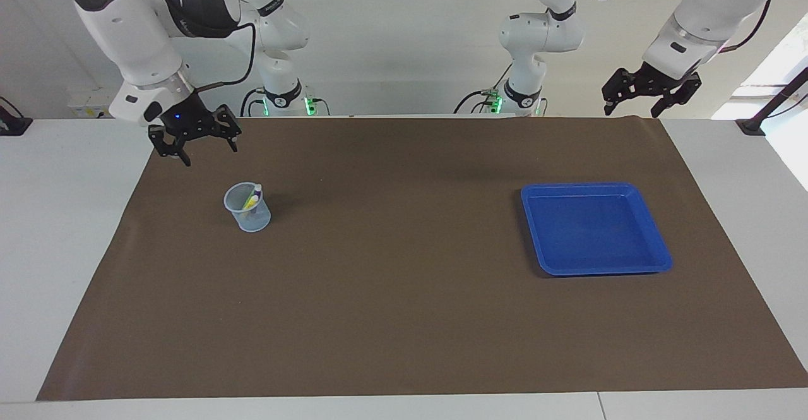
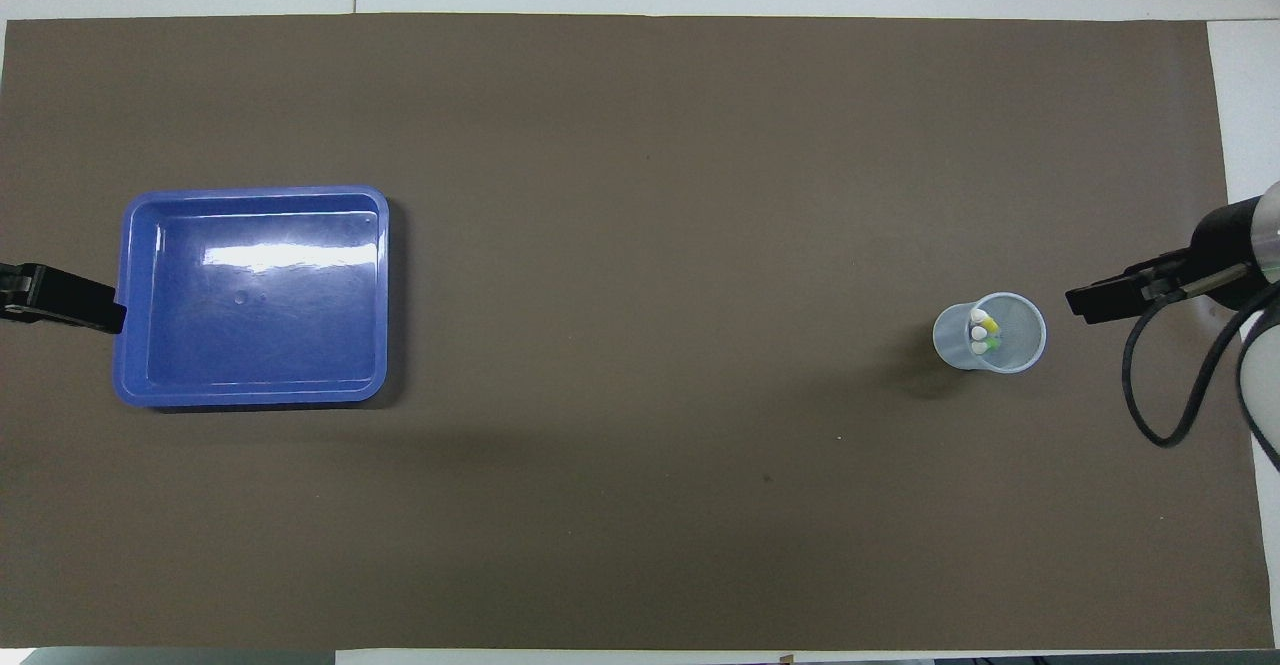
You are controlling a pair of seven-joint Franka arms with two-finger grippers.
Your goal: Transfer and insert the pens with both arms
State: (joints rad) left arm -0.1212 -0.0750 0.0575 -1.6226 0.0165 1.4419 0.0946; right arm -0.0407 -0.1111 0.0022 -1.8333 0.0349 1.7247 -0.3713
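A: Where are the pens (image 1: 254,199)?

B: All three stand in the clear cup (image 1: 247,207) on the brown mat (image 1: 404,319), toward the right arm's end of the tabletop (image 1: 57,230), pale caps up.

A: And the right gripper (image 1: 194,143)?

B: It hangs over the mat's edge beside the cup, jaws spread wide, holding nothing.

A: The left gripper (image 1: 650,98)?

B: It is up beside the blue tray, jaws also wide and empty. The blue tray (image 1: 656,261) holds nothing.
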